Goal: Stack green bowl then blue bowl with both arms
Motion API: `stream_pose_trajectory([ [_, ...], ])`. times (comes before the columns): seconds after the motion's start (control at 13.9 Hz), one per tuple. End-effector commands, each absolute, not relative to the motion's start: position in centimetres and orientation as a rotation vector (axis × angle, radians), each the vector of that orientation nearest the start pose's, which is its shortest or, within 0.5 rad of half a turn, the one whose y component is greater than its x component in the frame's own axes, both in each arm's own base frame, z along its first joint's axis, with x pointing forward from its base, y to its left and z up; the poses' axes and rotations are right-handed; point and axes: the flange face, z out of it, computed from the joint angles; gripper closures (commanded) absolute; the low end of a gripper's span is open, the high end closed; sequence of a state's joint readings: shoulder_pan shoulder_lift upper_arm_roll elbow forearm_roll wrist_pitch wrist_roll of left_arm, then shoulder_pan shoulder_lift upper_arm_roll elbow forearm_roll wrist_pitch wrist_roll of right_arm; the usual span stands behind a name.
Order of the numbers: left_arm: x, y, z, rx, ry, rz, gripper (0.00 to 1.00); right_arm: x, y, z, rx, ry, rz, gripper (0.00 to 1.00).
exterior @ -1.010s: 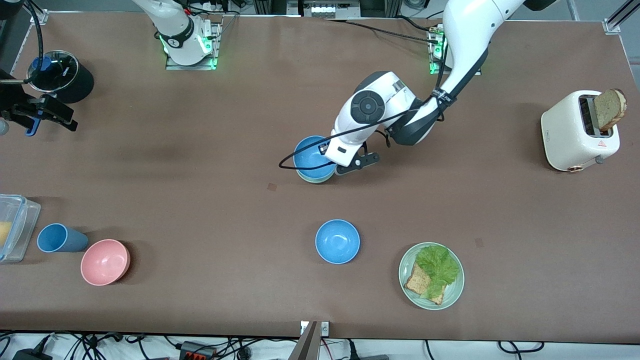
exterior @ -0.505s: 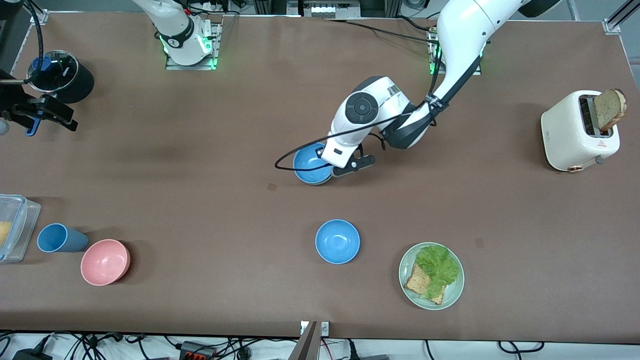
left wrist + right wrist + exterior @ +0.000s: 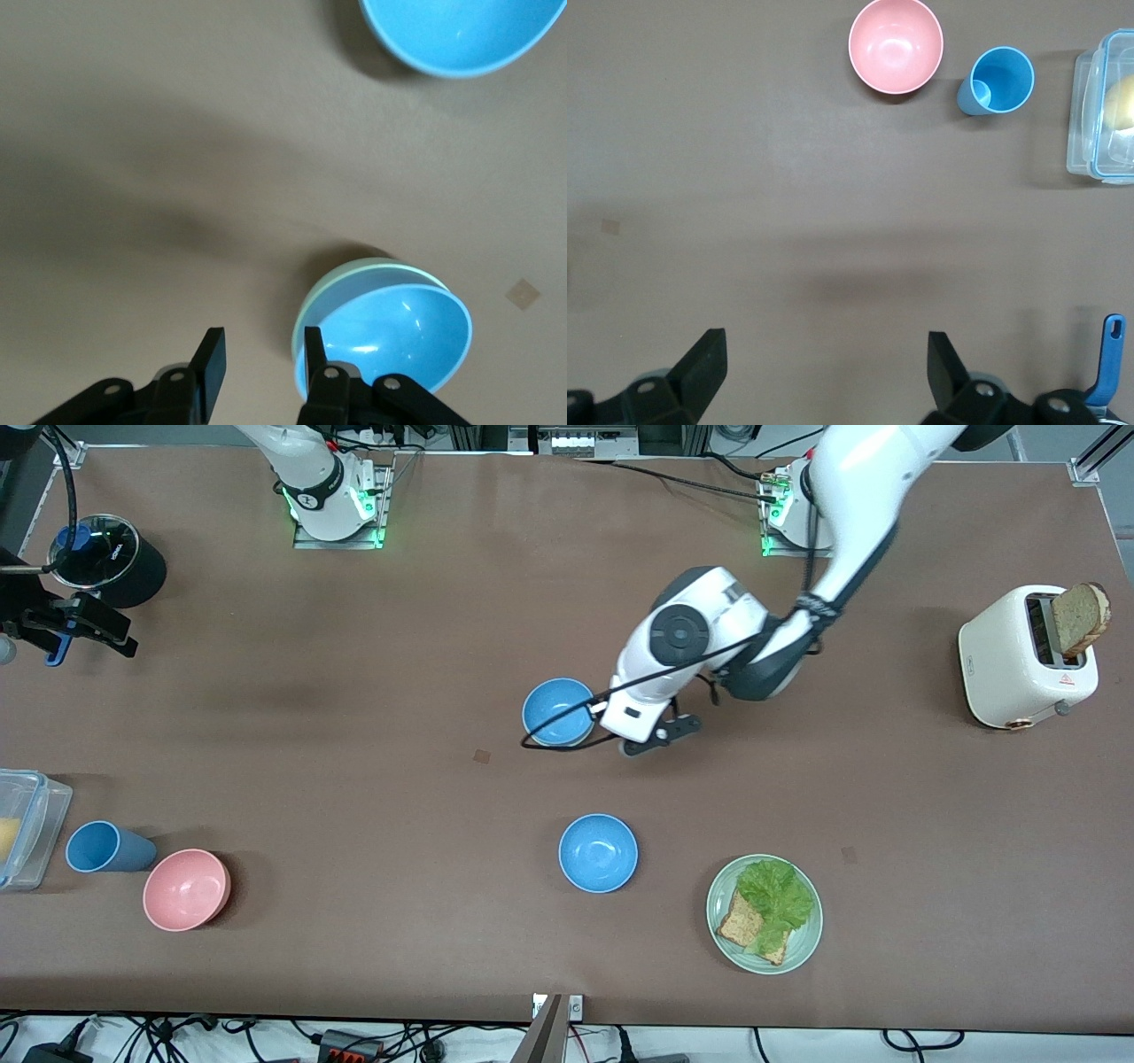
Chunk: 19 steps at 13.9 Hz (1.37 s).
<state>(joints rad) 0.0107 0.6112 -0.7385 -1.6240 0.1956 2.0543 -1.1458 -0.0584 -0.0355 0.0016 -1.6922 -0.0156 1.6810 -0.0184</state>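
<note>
The blue bowl [image 3: 557, 710] sits nested in the green bowl [image 3: 312, 297] near the table's middle. In the front view the green bowl is almost hidden under it. In the left wrist view the blue bowl [image 3: 399, 328] shows inside the pale green rim. My left gripper [image 3: 640, 733] is open and empty, just beside the stack toward the left arm's end; in the left wrist view the left gripper [image 3: 263, 347] has one finger close to the green rim. A second blue bowl [image 3: 598, 853] stands alone, nearer the front camera. My right gripper [image 3: 826, 347] is open and empty, high over bare table.
A green plate [image 3: 722, 921] with lettuce and bread sits near the front edge. A white toaster [image 3: 1019, 660] stands at the left arm's end. A pink bowl [image 3: 186, 888], a blue cup [image 3: 102, 847] and a clear container [image 3: 35, 824] sit at the right arm's end.
My left gripper has let go of the blue bowl and moved off it toward the left arm's end. The blue bowl now rests level in the green bowl.
</note>
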Motion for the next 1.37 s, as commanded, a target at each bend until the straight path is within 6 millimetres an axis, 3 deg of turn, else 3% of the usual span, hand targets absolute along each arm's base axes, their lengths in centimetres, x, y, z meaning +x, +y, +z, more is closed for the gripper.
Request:
stream_pose_trajectory([
  [0.0, 57.7, -34.3, 38.4, -3.200, -0.579, 0.339, 0.57, 54.1, -3.3, 60.2, -3.170, 0.030, -0.054, 0.00],
  [0.22, 60.4, -30.1, 42.4, -3.193, -0.419, 0.387, 0.57, 54.2, -3.3, 60.1, -3.170, 0.030, -0.054, 0.00],
  [0.36, 62.2, -25.7, 43.3, -3.223, -0.225, 0.397, 0.56, 54.1, -3.3, 60.2, -3.170, 0.030, -0.054, 0.00],
  [0.58, 63.6, -20.8, 43.8, -3.247, -0.047, 0.392, 0.42, 54.2, -3.3, 60.2, -3.170, 0.030, -0.061, 0.00],
  [0.65, 63.5, -19.9, 44.7, -3.244, 0.026, 0.375, 0.36, 54.2, -3.3, 60.2, -3.170, 0.030, -0.061, 0.00],
  [0.87, 63.6, -14.2, 47.5, -3.271, 0.007, 0.383, 0.00, 54.2, -3.3, 60.2, -3.170, 0.030, -0.066, 0.00],
  [1.01, 62.8, -11.3, 49.2, -3.258, 0.045, 0.344, 0.00, 54.1, -3.3, 60.1, -3.170, 0.030, -0.054, 0.00],
  [1.3, 59.5, -6.2, 53.0, -3.208, -0.132, 0.249, 0.00, 53.8, -3.3, 59.9, -3.163, 0.055, -0.018, 0.00],
])
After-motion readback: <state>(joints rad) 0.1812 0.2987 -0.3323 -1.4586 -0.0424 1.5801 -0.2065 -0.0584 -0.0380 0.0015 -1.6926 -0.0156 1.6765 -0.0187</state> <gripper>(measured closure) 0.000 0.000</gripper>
